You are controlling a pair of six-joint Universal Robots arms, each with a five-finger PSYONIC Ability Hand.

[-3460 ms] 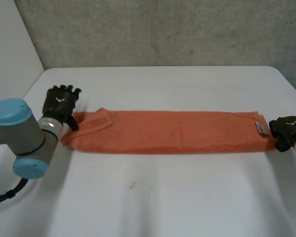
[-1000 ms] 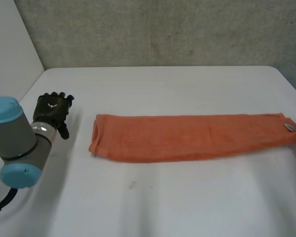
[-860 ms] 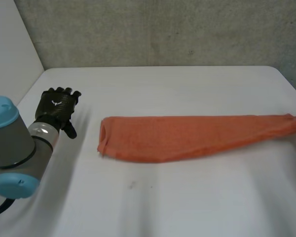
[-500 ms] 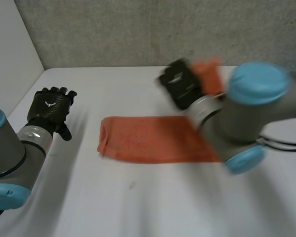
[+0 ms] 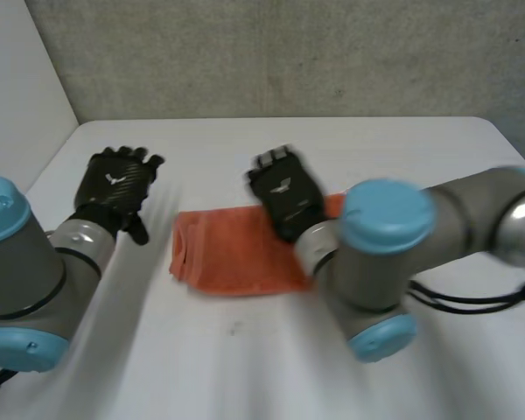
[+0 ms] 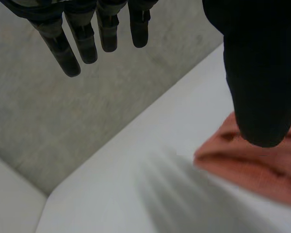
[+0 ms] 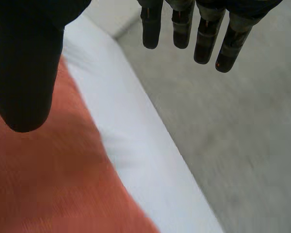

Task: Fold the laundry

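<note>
At mid-frame the orange towel lies on the white tabletop, soft and limp (best pinched at its left-hand edge). The left robot hand beside it and the right robot hand over it are spread, holding nothing.

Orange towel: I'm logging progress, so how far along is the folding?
Done: the orange towel lies folded, layers showing at the end near the left hand. In hand: nothing; the right hand is open over it, left open beside it. Left: perhaps another fold.
</note>
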